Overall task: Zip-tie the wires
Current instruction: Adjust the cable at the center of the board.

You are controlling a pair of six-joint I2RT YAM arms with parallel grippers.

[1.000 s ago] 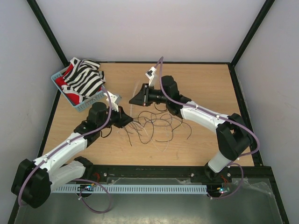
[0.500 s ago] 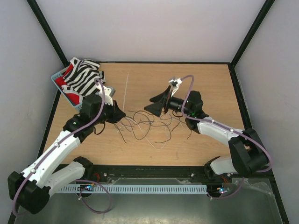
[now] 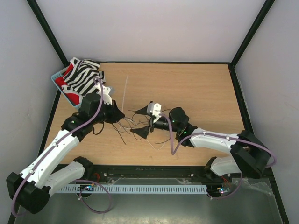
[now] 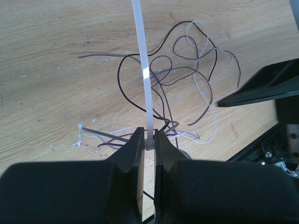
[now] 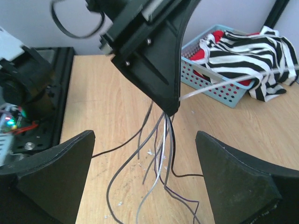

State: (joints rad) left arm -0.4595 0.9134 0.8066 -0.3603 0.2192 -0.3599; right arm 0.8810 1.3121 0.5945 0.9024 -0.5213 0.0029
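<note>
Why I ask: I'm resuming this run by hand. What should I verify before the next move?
1. Left gripper shut on the zip tie: ok.
2. Right gripper open: ok.
3. Wires hang between the right gripper's fingers: not yet.
4. Zip tie looped around the wires: cannot tell.
5. Zip tie's tail apart from the basket: ok.

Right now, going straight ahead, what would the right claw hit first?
Likely the thin dark and pale wires dangling under the left claw, which pinches a white plastic zip tie; depth is unclear.
</note>
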